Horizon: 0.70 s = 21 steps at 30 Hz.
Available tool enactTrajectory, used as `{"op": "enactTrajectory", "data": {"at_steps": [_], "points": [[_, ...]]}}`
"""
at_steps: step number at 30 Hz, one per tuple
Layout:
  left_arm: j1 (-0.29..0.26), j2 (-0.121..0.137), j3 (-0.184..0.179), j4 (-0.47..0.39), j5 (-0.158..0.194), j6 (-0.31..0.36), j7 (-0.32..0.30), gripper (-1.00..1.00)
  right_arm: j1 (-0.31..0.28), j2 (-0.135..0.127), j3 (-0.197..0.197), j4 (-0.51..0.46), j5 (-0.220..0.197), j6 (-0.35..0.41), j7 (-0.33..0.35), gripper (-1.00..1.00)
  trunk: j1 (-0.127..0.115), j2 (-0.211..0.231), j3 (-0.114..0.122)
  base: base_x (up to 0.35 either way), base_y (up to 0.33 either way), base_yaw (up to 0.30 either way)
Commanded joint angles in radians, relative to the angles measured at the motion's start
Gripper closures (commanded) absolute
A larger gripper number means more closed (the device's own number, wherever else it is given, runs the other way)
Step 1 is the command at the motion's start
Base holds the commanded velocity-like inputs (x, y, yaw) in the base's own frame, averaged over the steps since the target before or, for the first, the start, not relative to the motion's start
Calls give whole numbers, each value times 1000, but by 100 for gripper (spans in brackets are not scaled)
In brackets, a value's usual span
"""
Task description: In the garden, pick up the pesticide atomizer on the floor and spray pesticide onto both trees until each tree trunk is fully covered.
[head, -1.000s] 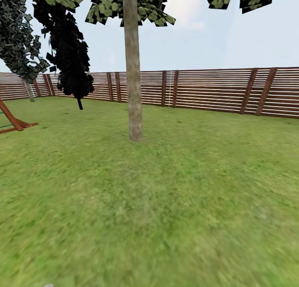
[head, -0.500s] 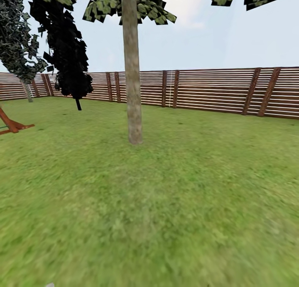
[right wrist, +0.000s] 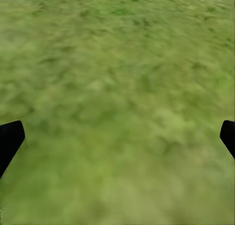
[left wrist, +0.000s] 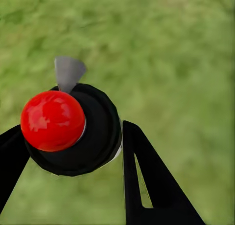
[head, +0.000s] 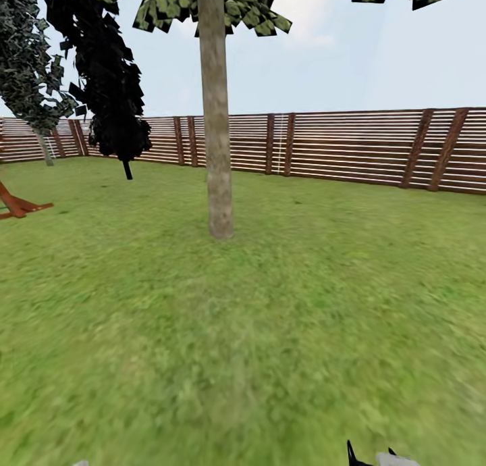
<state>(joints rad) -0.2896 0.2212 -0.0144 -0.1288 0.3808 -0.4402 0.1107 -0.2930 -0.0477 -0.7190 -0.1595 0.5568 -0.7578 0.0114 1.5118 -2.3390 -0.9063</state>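
A thick grey-beige tree trunk (head: 216, 128) rises from the grass lawn (head: 270, 331) straight ahead, with its foliage high overhead. In the left wrist view, the pesticide atomizer (left wrist: 73, 132) has a black round top, a red knob and a grey nozzle. My left gripper (left wrist: 73, 134) is shut on it, one black finger on each side. My right gripper (right wrist: 120, 134) hangs open over bare grass, its fingers wide apart. A bit of that right gripper (head: 378, 456) peeks in at the bottom edge of the head view.
A brown slatted wooden fence (head: 351, 145) rings the lawn at the back. A black columnar tree (head: 111, 81) stands to the left, and farther left a dark-leaved tree with a thin pale trunk (head: 46, 148) grows by the fence. A red-brown wooden frame (head: 17, 206) lies at the left edge.
The view has crept forward and shifted slightly, so the trunk looks a little nearer. The right gripper's tip has come into the bottom of the head view.
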Motion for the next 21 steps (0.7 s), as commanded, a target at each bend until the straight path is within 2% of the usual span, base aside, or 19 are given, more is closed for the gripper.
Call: {"op": "enactTrajectory", "data": {"at_steps": [1,13,21], "points": [[0,0,0,0,0,0,0,100,0,0,0,0,0,0,0,-100,0,0,-1,342,0,170],[0,4,0,0,0,-3,0,100,0,-3,0,0,0,0,-1,-100,0,0,-14,342,3,181],[0,4,0,0,0,-3,0,100,0,-5,0,0,0,0,-1,-100,0,0,-21,323,133,129]]}}
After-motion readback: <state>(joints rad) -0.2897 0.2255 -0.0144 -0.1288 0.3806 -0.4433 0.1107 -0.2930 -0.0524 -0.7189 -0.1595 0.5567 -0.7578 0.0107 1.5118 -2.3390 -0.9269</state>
